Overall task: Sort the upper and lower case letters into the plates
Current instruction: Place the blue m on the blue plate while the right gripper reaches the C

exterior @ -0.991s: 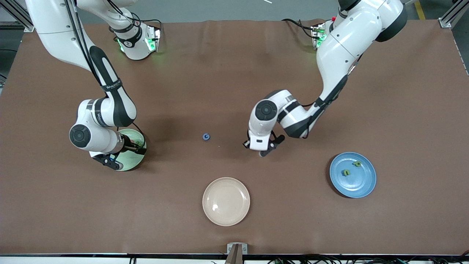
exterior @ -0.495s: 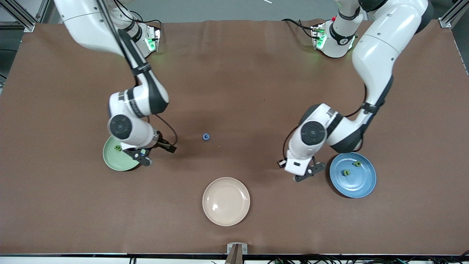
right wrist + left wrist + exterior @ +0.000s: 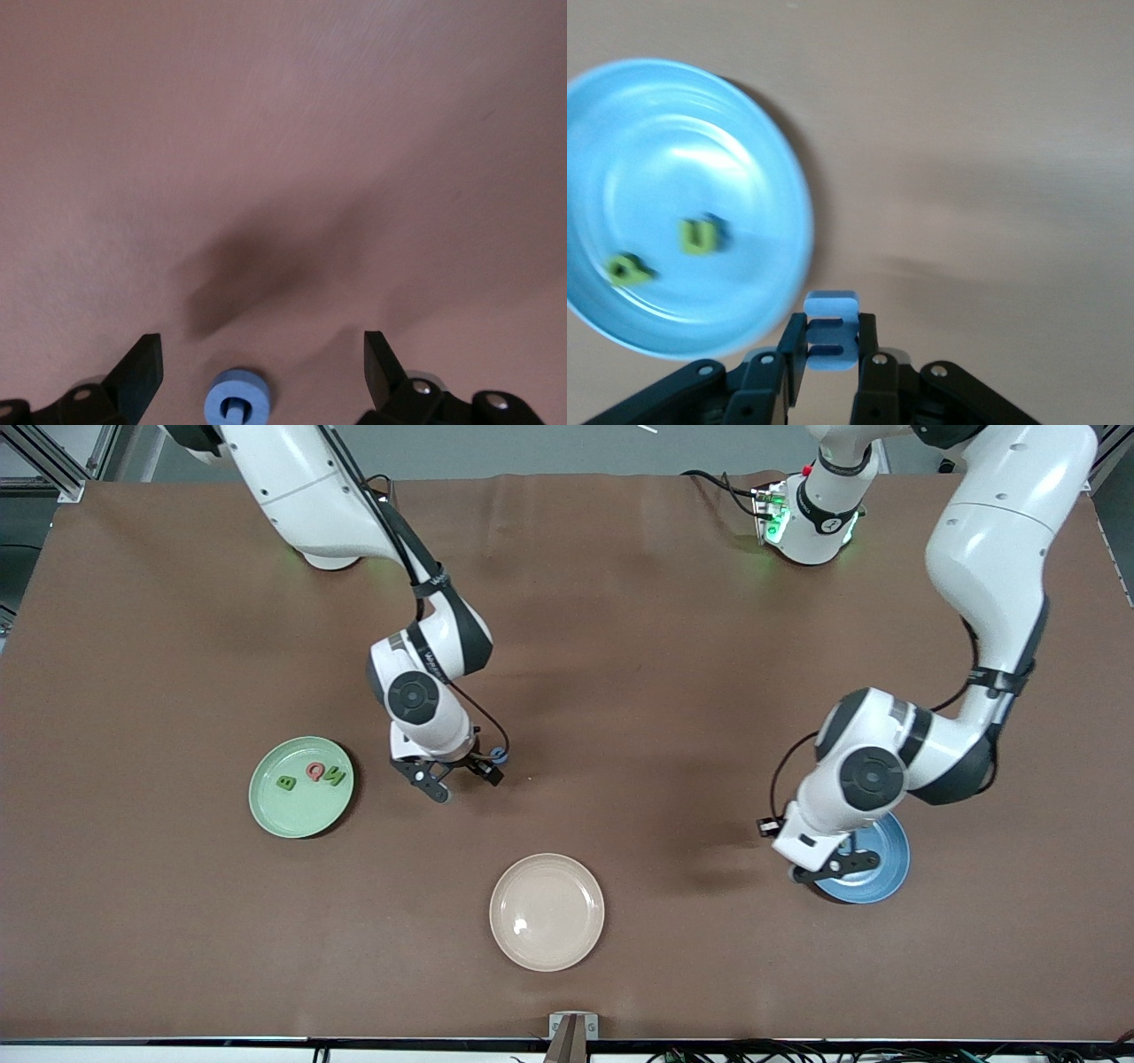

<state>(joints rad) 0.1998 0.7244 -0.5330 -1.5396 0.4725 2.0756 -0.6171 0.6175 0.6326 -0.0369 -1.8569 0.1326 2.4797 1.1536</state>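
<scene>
My left gripper (image 3: pixel 831 354) is shut on a pale blue letter E (image 3: pixel 831 329) and holds it just beside the rim of the blue plate (image 3: pixel 673 133). That plate holds two green letters (image 3: pixel 700 235). In the front view my left gripper (image 3: pixel 833 865) covers much of the blue plate (image 3: pixel 886 868). My right gripper (image 3: pixel 259 372) is open and low over a round blue letter (image 3: pixel 236 404), which lies between its fingers. In the front view it (image 3: pixel 462 778) is near the table's middle. The mint green plate (image 3: pixel 292 815) holds a green B, a red Q and a green N.
A cream-beige plate (image 3: pixel 547 911), with nothing in it, lies nearer to the front camera than the round blue letter. The brown table (image 3: pixel 620 646) is bare between the arms' bases and the plates.
My right gripper left the mint green plate and swung over to the round blue letter. My left gripper carried the letter E from the table's middle to the blue plate.
</scene>
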